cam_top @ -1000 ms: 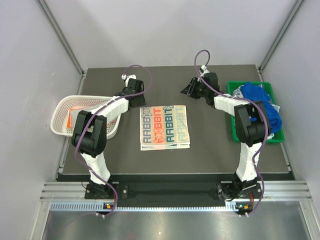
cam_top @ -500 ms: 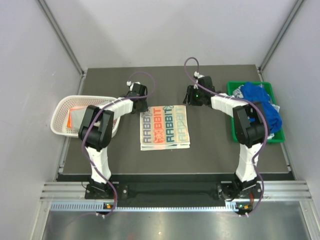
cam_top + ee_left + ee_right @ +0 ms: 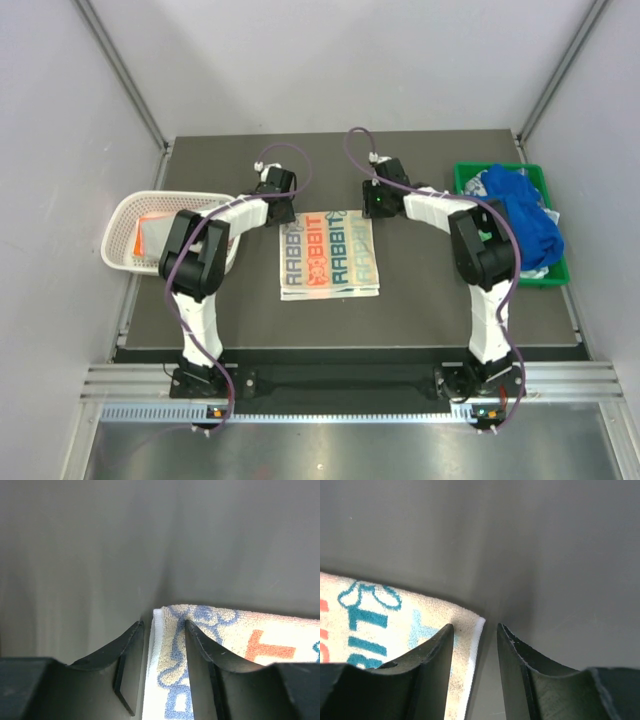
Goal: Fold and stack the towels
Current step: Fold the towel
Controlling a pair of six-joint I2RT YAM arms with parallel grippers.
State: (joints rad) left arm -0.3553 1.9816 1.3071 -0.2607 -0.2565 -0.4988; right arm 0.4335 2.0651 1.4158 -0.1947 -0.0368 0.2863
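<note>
A white towel with orange-teal lettering (image 3: 330,255) lies folded flat mid-table. My left gripper (image 3: 279,212) is open at its far left corner; in the left wrist view (image 3: 161,645) the towel's edge (image 3: 165,680) sits between the jaws. My right gripper (image 3: 374,207) is open at the far right corner; in the right wrist view (image 3: 475,650) the towel's corner (image 3: 470,625) lies between the jaws. A blue towel (image 3: 522,208) is heaped in the green bin (image 3: 465,180). An orange towel (image 3: 152,232) lies in the white basket (image 3: 120,212).
The basket stands at the table's left edge, the green bin at the right edge. Grey walls enclose the table on three sides. Dark bare table surface surrounds the lettered towel.
Both grippers have moved inward and down to the lettered towel's far corners. The right one came from just above its corner, and so did the left one. The towel has not moved.
</note>
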